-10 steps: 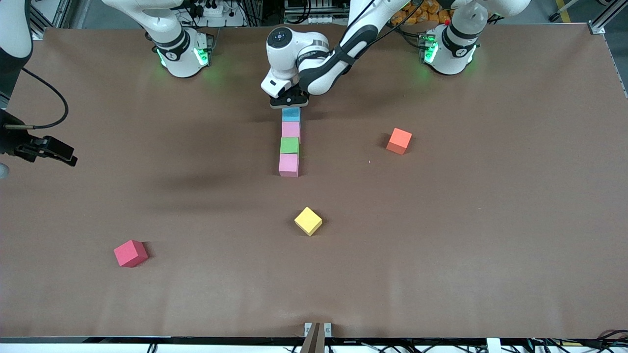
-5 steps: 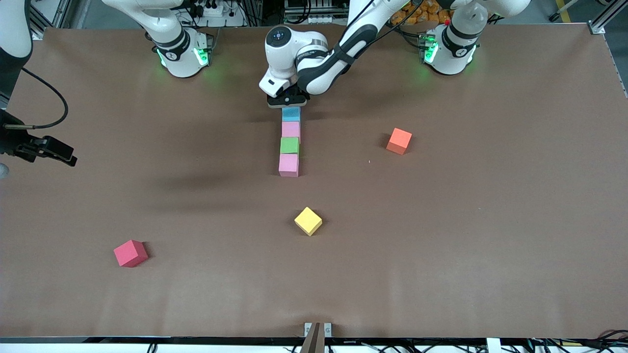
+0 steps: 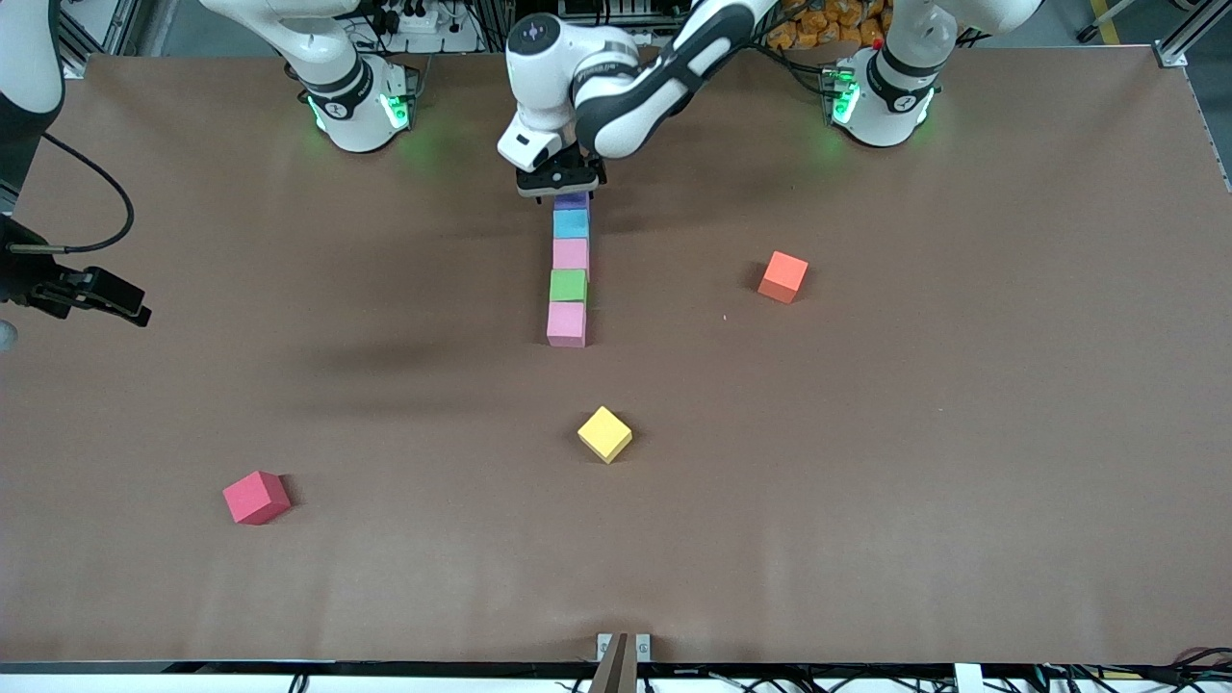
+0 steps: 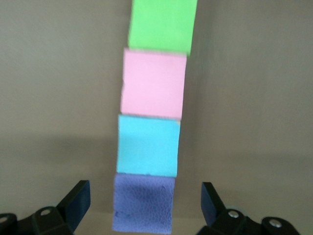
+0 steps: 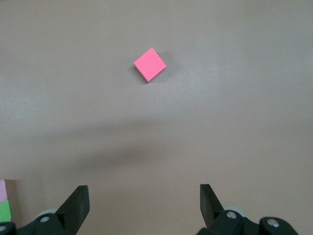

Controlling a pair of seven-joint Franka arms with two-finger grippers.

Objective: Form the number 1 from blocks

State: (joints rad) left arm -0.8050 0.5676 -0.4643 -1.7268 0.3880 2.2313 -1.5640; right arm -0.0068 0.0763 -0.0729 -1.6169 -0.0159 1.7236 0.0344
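Five blocks lie in a straight touching column mid-table: purple point(image 3: 572, 201) at the end nearest the robots, then blue point(image 3: 571, 224), pink point(image 3: 571, 254), green point(image 3: 568, 285) and a second pink point(image 3: 566, 323). My left gripper point(image 3: 558, 186) hangs open just over the purple block point(image 4: 143, 203), its fingers apart on either side and clear of it. Orange point(image 3: 782, 276), yellow point(image 3: 604, 434) and red point(image 3: 256, 497) blocks lie loose on the table. The right gripper point(image 3: 125, 306) waits open and empty at the right arm's end of the table, with the red block point(image 5: 150, 64) showing in its wrist view.
Both arm bases point(image 3: 356, 101) stand along the table's edge farthest from the camera. A small metal bracket point(image 3: 623, 647) sits at the edge nearest the camera. Bare brown table surface point(image 3: 914, 433) lies around the loose blocks.
The left gripper has risen and drawn back toward its base, uncovering the purple block at the column's end. The blocks and the right arm have not moved.
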